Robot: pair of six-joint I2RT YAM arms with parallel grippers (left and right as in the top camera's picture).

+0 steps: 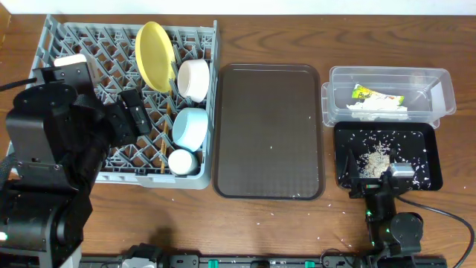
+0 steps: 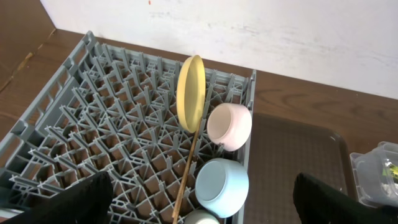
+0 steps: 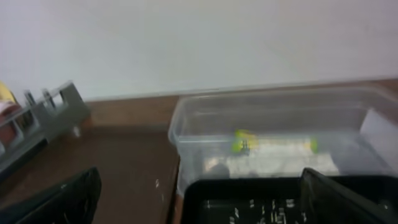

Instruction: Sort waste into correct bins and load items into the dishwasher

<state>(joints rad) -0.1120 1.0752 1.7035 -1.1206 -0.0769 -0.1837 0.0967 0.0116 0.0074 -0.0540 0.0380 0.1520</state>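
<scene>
The grey dish rack point(image 1: 74, 45) holds the yellow plate point(image 1: 152, 56) on edge, the white bowl point(image 1: 195, 78), the light blue bowl point(image 1: 191, 126), the small white cup point(image 1: 182, 161) and the chopsticks point(image 1: 163, 145). My left gripper point(image 1: 134, 112) hovers open and empty over the rack; its wrist view shows the plate point(image 2: 190, 93), both bowls point(image 2: 229, 126) point(image 2: 222, 186) and a chopstick point(image 2: 186, 174). The clear tub point(image 1: 439, 82) holds the wrapper point(image 1: 368, 94) and white paper point(image 1: 379, 110). The black tray point(image 1: 431, 149) holds rice point(image 1: 375, 160). My right gripper point(image 1: 379, 182) is open and empty at the tray's near edge.
The dark brown serving tray point(image 1: 268, 134) lies between the rack and the bins, with a few rice grains on it. Stray grains dot the wooden table near the front edge. The right wrist view shows the tub point(image 3: 186, 124), the black tray point(image 3: 249, 199) and a rack corner point(image 3: 56, 109).
</scene>
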